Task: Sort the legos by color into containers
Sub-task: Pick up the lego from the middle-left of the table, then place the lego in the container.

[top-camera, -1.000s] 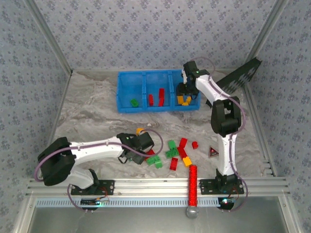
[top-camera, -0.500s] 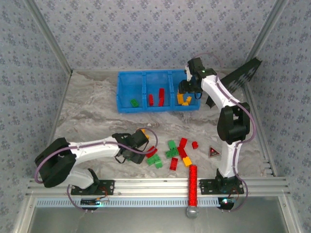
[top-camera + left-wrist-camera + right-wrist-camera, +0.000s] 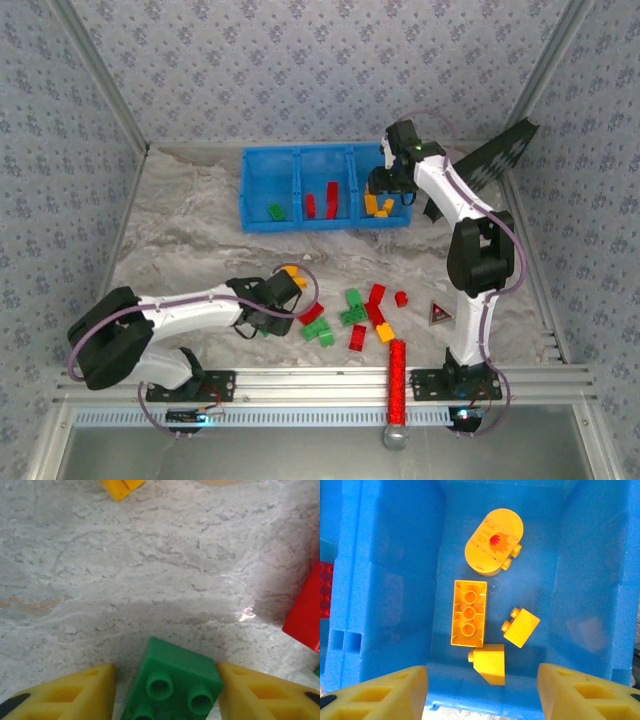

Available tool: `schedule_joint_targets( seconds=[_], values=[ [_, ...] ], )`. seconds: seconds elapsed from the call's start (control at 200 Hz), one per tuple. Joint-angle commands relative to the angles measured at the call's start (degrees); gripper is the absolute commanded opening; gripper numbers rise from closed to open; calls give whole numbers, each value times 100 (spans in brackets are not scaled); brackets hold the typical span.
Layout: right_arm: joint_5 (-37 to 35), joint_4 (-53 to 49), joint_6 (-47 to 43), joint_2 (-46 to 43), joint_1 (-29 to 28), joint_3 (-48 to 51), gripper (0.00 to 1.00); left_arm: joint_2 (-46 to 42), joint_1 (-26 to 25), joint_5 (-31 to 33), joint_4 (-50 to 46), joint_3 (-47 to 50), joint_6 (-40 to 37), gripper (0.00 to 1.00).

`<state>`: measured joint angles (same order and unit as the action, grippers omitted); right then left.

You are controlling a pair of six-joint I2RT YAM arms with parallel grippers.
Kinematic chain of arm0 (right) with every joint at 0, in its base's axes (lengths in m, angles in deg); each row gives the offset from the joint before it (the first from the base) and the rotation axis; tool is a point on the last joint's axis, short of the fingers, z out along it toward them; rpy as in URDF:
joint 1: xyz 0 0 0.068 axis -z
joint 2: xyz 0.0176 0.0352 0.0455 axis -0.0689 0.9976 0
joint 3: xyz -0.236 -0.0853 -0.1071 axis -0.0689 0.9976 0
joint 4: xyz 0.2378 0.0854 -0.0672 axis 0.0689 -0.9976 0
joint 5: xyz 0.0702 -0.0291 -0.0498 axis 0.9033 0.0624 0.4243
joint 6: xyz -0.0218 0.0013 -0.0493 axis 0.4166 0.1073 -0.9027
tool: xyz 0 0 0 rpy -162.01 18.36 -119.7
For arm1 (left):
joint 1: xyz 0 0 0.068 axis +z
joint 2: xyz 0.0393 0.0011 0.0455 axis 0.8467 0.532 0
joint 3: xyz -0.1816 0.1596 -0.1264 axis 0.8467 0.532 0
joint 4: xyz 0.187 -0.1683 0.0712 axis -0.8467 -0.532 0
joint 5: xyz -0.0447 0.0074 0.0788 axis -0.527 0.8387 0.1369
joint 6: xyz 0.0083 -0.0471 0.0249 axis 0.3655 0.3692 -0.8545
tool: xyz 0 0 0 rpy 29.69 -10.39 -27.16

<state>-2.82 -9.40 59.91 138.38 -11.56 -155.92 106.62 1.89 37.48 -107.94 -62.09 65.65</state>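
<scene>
**A:** What do your left fingers have?

**B:** My left fingers (image 3: 65,692) stand apart, low over the surface (image 3: 150,570), with a green brick (image 3: 172,680) between them. Its near end is cut off at the picture's edge, so I cannot tell whether either finger touches it. A red brick (image 3: 305,612) is cut off at the right, and a yellow brick (image 3: 120,486) at the far edge.

**A:** And the right?

**B:** My right fingers (image 3: 380,692) are apart too, holding nothing, above the right compartment of the blue tray (image 3: 370,580). In it lie a round orange piece (image 3: 494,540), a long yellow block (image 3: 468,612) and two small yellow blocks (image 3: 521,626). A red sliver (image 3: 325,590) shows in the middle compartment, mostly out of frame.

**A:** The rest?

**B:** From above, the left compartment holds one green piece (image 3: 275,211). The loose bricks (image 3: 360,312) lie on the surface between my two arms.
</scene>
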Motion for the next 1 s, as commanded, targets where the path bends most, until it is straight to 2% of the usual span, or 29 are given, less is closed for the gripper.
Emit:
schedule_joint_targets(
  seconds=[0.0,0.085,0.23,0.44,0.62,0.82,0.995],
  values=[
    [-162,-193,-80,-226,12,78,62,12,-29,-472,6,149,245,45],
    [-179,-190,-81,-336,13,189,62,-14,-20,-374,-53,93,254,38],
    [-227,-129,-72,-564,9,467,62,-137,132,-47,-253,-218,32,35],
    [-280,-99,75,-1309,-45,1308,62,-359,955,328,-472,-1071,-407,31],
    [-246,-62,298,-2285,-278,2400,63,-364,1811,370,76,-2052,-916,29],
    [-56,-47,550,-3072,-889,3325,63,563,2444,377,1009,-3168,-1243,27],
    [94,80,534,-3424,-2043,3904,64,1908,2779,110,1158,-4285,-1445,25]
  ],
)
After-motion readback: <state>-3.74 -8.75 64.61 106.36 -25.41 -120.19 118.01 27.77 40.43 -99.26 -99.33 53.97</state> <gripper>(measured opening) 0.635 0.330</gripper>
